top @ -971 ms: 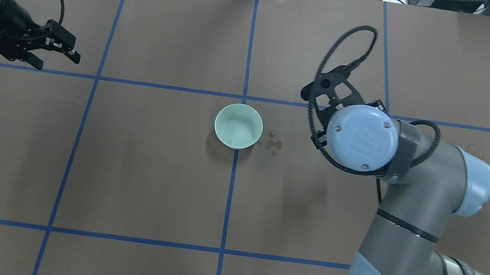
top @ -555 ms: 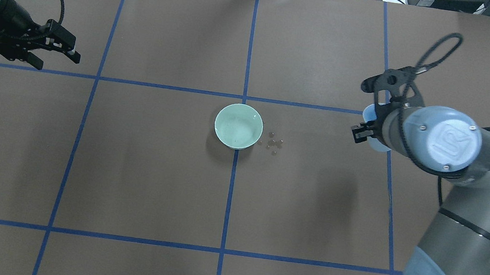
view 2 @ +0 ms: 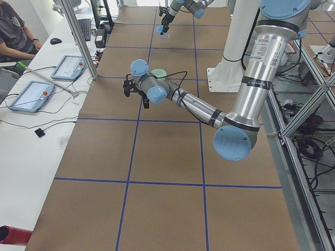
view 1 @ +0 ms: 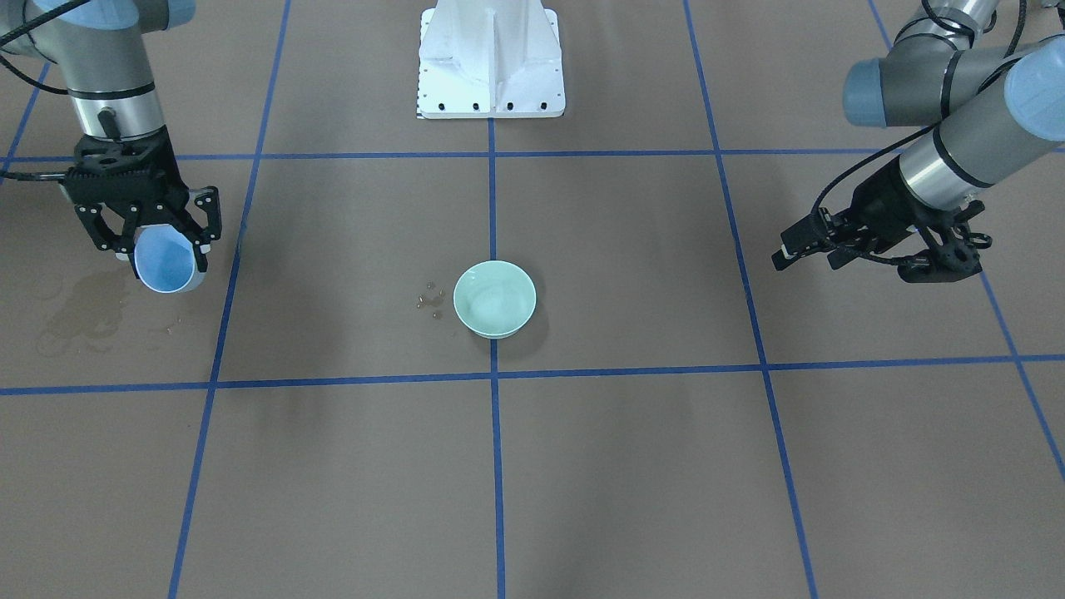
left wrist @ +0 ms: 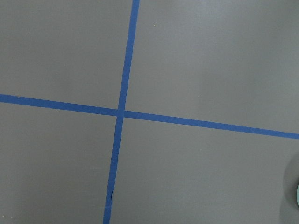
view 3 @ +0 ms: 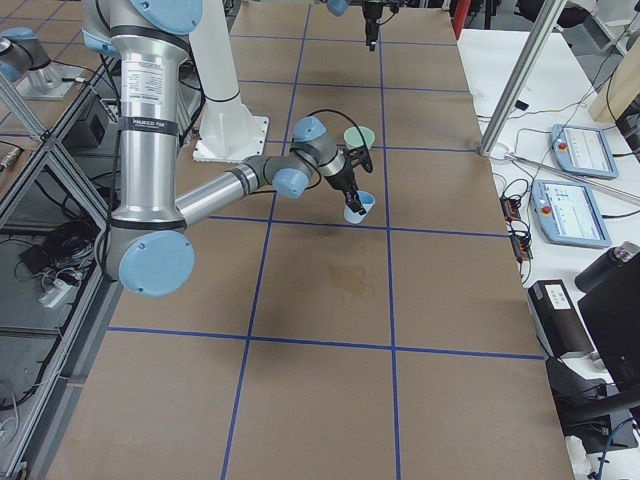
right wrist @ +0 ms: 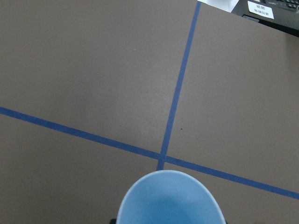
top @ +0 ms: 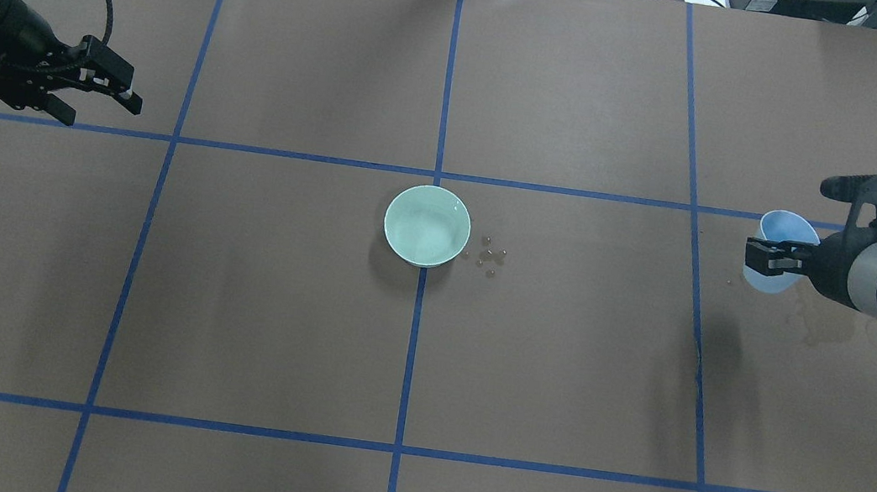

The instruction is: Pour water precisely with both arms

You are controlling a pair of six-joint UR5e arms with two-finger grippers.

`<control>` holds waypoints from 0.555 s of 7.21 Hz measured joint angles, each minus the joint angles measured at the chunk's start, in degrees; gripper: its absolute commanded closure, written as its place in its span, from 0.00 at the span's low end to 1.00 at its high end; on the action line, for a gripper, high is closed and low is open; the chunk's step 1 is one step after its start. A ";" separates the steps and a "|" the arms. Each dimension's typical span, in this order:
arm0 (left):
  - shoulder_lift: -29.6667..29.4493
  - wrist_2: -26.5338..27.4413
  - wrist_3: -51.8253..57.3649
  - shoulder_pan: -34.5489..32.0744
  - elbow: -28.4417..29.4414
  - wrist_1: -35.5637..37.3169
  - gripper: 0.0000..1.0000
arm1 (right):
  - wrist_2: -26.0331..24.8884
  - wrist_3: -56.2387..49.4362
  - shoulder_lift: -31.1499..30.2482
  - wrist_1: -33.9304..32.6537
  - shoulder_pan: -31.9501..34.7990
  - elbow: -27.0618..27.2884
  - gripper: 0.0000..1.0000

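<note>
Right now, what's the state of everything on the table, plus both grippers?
left gripper: open, empty.
right gripper: shut on blue cup.
blue cup: held tilted, looks empty.
green bowl: upright.
water: faint glints in the bowl, very little.
droplets: scattered beside the bowl.
damp stain: wet patch near the cup.

Mint-green bowl (top: pixel 426 226), light blue cup (view 1: pixel 164 259), silver-grey arms (view 1: pixel 972 133), brown table (top: pixel 270 300), blue grid lines (top: pixel 289 154).

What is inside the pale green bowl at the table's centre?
Inside the bowl only faint glints show, probably a little clear water; no solid object. Nothing covers it, but its depth cannot be told.
</note>
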 measured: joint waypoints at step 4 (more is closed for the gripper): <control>0.81 0.08 -0.02 0.00 -0.59 0.00 0.00 | -3.98 4.17 -6.86 26.31 -0.15 -11.73 1.00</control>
